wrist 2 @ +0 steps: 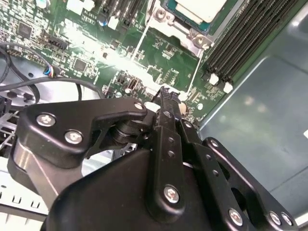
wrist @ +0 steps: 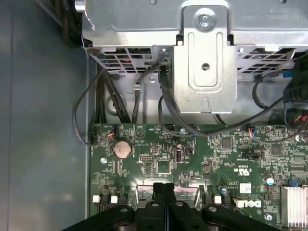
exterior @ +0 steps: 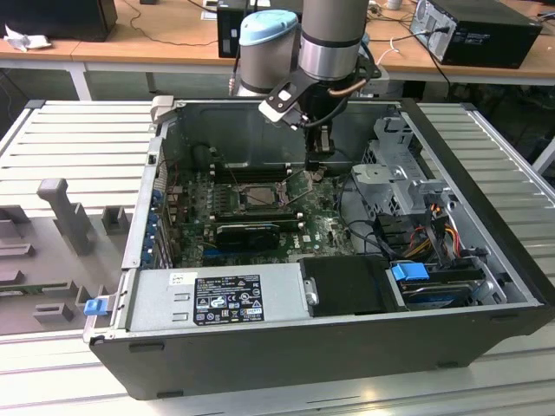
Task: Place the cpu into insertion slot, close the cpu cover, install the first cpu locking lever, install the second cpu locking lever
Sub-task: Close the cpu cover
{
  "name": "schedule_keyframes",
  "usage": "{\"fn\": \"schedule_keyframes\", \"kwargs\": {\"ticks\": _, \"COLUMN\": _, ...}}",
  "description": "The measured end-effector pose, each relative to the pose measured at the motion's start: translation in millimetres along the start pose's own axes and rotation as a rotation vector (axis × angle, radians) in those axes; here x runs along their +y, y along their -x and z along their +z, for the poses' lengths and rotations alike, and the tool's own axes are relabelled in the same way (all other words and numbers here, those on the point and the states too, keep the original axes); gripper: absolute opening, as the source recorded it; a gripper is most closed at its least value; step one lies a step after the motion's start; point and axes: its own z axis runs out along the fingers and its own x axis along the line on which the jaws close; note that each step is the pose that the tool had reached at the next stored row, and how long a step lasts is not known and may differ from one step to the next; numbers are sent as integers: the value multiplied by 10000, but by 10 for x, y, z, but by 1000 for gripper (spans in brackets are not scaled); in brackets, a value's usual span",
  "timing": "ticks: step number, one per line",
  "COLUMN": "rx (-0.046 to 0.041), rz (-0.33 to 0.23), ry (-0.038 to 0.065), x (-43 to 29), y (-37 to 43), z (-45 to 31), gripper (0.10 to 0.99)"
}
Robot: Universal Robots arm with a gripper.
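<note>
Gripper [exterior: 319, 154] of matt black linkage, hanging inside an open tower case [exterior: 303, 355]. Its two slim fingers are pressed together with nothing between them, the tips just above the green motherboard [wrist: 159, 159] in the first wrist view. The cpu [wrist 2: 199, 7] — a flat square with a pale, satin metal top — lies in the insertion slot [exterior: 258, 196], near the gripper but clear of it. Silvery plate of the cpu cover [wrist 2: 187, 30] borders the chip; it is not latched. Long, narrow black memory slots [wrist 2: 245, 38] run beside the socket. A perforated, folded steel drive cage [wrist: 207, 48] and looping black cables [wrist: 82, 115] stand past the board's edge, with a round coin cell [wrist: 122, 148] just inside it. The dark grey case rests on a table [exterior: 78, 139] of ribbed aluminium — wooden desks [exterior: 156, 35] carrying black boxes [exterior: 486, 30] stand behind.
</note>
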Motion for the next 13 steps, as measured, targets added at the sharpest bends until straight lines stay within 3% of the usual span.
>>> {"fn": "schedule_keyframes", "kwargs": {"ticks": 6, "rx": 10, "rz": -32, "ry": -11, "x": 141, "y": 0, "z": 25, "gripper": 106}}
{"fn": "schedule_keyframes", "kwargs": {"ticks": 10, "rx": 15, "rz": -136, "ry": -23, "x": 211, "y": 5, "z": 144, "gripper": 106}}
{"fn": "schedule_keyframes", "kwargs": {"ticks": 13, "rx": 13, "rz": -189, "ry": -41, "x": 212, "y": 30, "z": 183, "gripper": 106}}
